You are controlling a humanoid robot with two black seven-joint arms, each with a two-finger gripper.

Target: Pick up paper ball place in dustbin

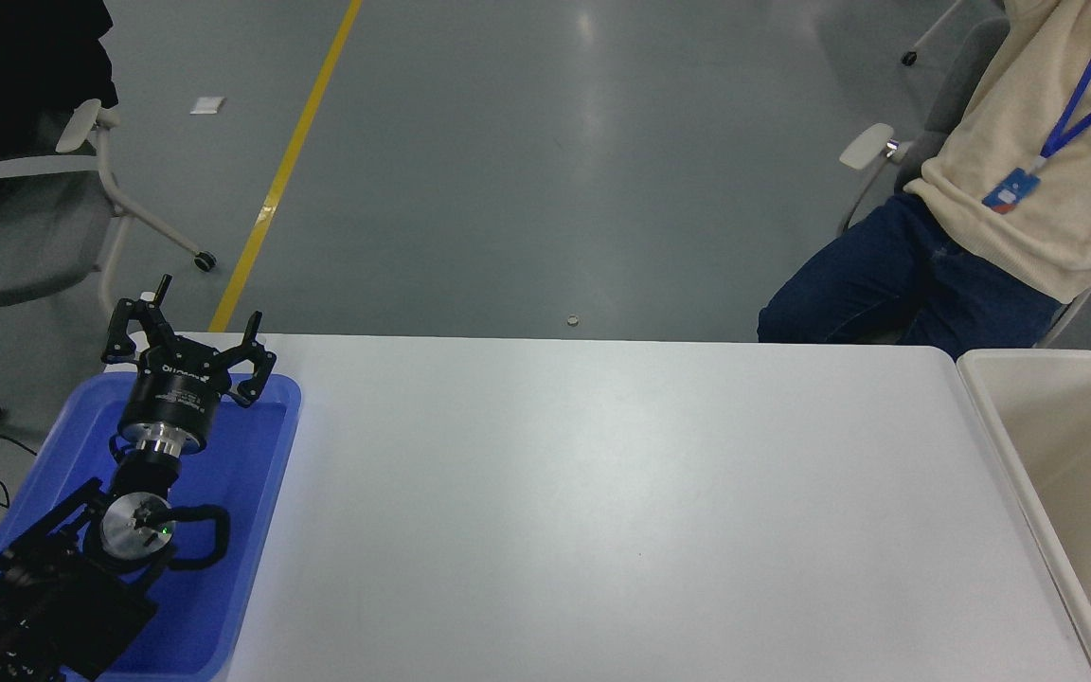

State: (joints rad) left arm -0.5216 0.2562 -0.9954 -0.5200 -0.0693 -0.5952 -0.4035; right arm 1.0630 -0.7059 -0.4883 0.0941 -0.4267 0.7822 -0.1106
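Tray (261, 530) at table's (621, 511) left edge (dustbin (991, 417) at right)

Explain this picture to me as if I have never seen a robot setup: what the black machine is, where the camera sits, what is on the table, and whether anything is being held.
The single picture comes from a camera high on the robot's own side, looking forward and down over a white table. The black machine at the lower left is the robot's left arm, ending in the left gripper; its fingers are spread open and hold nothing. It is parked over a bright blue tray at the table's left edge. The right arm is out of view. At the right edge sits a cream dustbin, and the part of its inside that shows looks empty. No paper ball is visible anywhere. Beyond the table's far side, a person in a cream sweater and jeans sits on a chair.
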